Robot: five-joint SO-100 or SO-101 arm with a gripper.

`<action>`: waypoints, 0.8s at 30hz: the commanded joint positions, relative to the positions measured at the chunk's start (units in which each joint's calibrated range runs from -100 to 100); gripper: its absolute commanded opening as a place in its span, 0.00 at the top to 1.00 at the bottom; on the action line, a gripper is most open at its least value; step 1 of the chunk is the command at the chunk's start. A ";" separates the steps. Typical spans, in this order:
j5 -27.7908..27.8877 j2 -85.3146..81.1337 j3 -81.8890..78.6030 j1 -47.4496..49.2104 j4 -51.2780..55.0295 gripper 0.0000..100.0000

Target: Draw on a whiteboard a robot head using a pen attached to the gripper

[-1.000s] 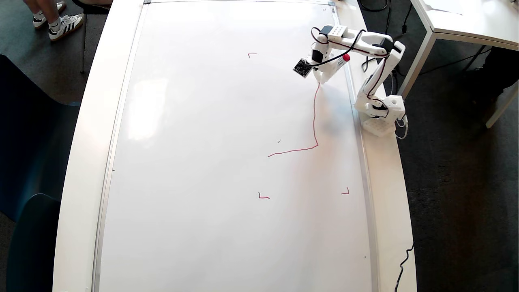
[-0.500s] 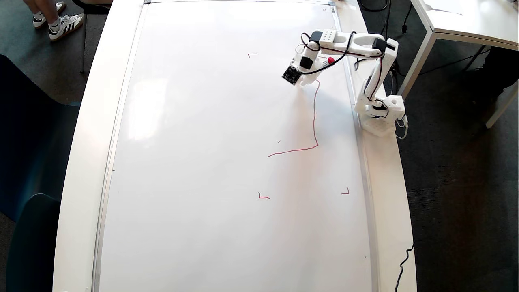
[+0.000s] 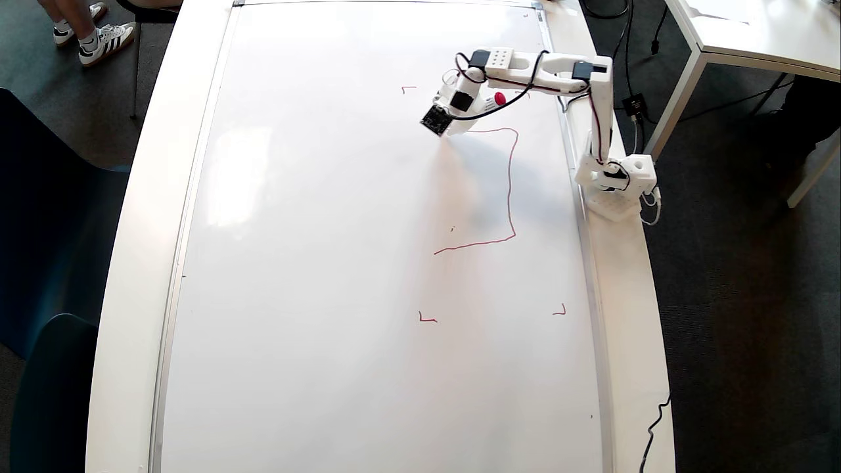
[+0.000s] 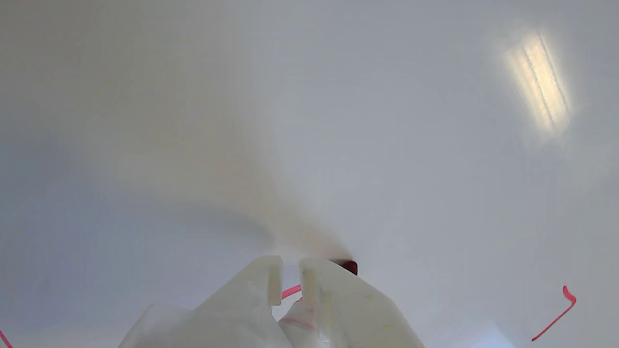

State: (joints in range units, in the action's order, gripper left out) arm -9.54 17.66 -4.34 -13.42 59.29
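Note:
The whiteboard (image 3: pixel 328 263) fills most of the overhead view and lies flat on the table. Drawn on it, the robot head (image 3: pixel 509 190) is a thin red line with three sides: a lower stroke, a long right side and a short top stroke running left. At the left end of that top stroke is my gripper (image 3: pixel 456 129), its fingers close together on the pen (image 3: pixel 498 100), whose red cap shows behind it. In the wrist view the gripper (image 4: pixel 290 273) shows two white fingers with a narrow gap, the pen's dark red tip (image 4: pixel 346 266) on the whiteboard (image 4: pixel 338 121), and a bit of red line (image 4: pixel 291 291).
Small red corner marks (image 3: pixel 409 87) (image 3: pixel 427 319) (image 3: pixel 560 311) lie on the board. The arm base (image 3: pixel 617 187) stands on the table strip right of the board. A black cable (image 3: pixel 657 420) hangs at the lower right. A second table (image 3: pixel 755 33), blue chairs (image 3: pixel 39 263) and a person's feet (image 3: pixel 92 33) surround it.
The gripper has slid left along the board from the top of the long vertical stroke. A new horizontal red stroke now runs left from that corner, and the arm has stretched out further.

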 commanded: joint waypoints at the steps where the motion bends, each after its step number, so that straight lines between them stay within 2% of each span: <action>1: -0.22 2.42 4.11 1.67 -0.21 0.99; 15: -0.33 2.59 4.29 8.01 -0.12 0.99; 24: -4.35 2.59 4.11 14.93 -0.04 0.99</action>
State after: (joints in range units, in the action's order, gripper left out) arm -12.81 20.03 -0.32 -1.58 58.61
